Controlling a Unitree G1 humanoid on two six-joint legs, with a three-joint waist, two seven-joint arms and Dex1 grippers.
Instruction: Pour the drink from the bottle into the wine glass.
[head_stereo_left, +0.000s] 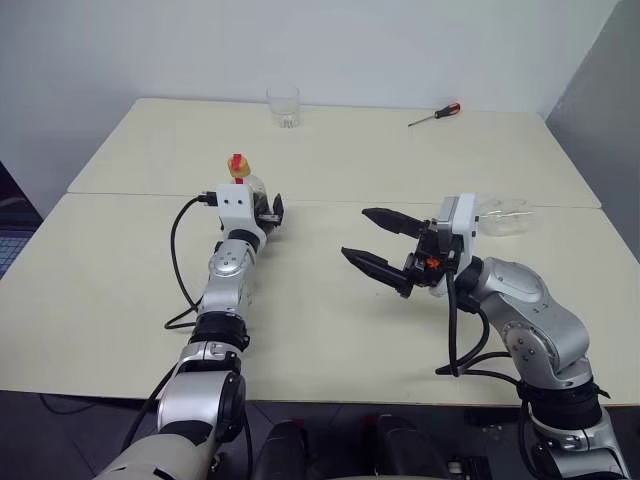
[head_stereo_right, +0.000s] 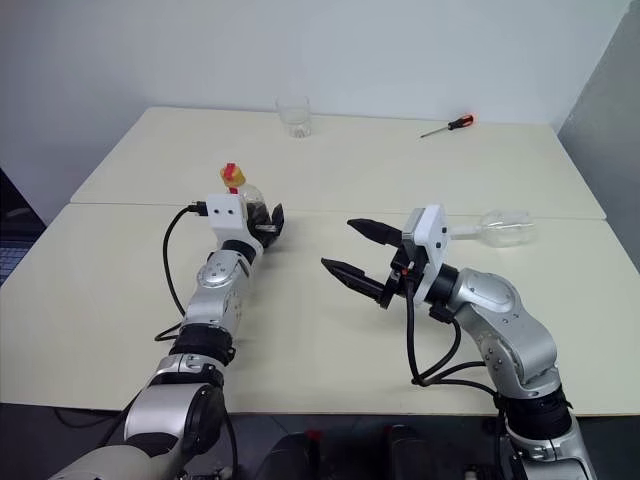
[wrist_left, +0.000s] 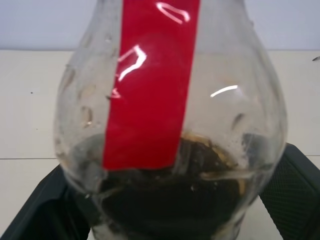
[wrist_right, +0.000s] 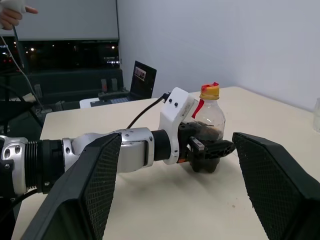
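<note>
The bottle (wrist_left: 165, 205) is about half full: the dark liquid reaches up to the lower part of the rounded body, so some weight is to be expected. It is likely to tip easily, and the liquid will run forward when it is tilted. The clear plastic wall is judged thin and smooth, so it may dent or slip under a hard squeeze. The widest part of the body, below the red label strip, looks the best place to be gripped.

The bottle stands upright left of the table's (head_stereo_left: 120, 290) middle, by the seam across the top. It is capped by a red-yellow cap (head_stereo_left: 237, 164), which would have to come off before anything is poured. It is bracketed low on the body by the left hand (wrist_right: 210, 150), whose fingers are spread wide and not yet pressed in.

The right hand (head_stereo_left: 355, 233) is held released and empty above the table, right of the middle. Just behind it, toward the right edge, the wine glass (head_stereo_right: 506, 228) appears to be lying on its side; it is fragile and would need to be stood up.

A short tumbler (head_stereo_left: 284, 106) and a red-handled screwdriver (head_stereo_left: 435, 114) lie by the far edge, well apart from both. Nothing is seen between bottle and glass but the right hand.
</note>
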